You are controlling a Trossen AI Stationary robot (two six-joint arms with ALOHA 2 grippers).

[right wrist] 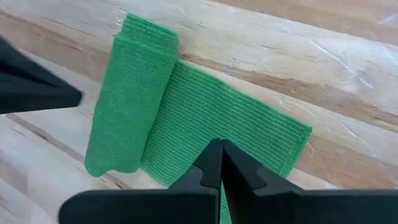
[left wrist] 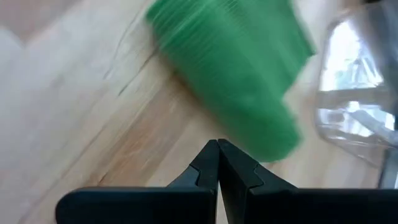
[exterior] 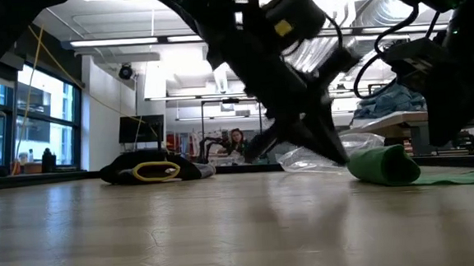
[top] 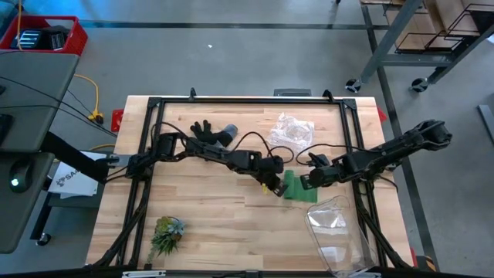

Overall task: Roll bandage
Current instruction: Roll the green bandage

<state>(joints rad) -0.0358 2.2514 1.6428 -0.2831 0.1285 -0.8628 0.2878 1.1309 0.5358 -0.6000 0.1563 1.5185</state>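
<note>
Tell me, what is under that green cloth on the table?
The bandage lies flat on the bare wooden table, partly rolled at one end. Nothing shows beneath its edges; whatever the fabric itself covers, and the roll's inside, cannot be seen.

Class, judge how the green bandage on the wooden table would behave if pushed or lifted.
The bandage looks like soft ribbed fabric, so it would probably flop when lifted. Its rolled end is loose and flattened, so it may unroll rather than roll away. It is likely light.
</note>
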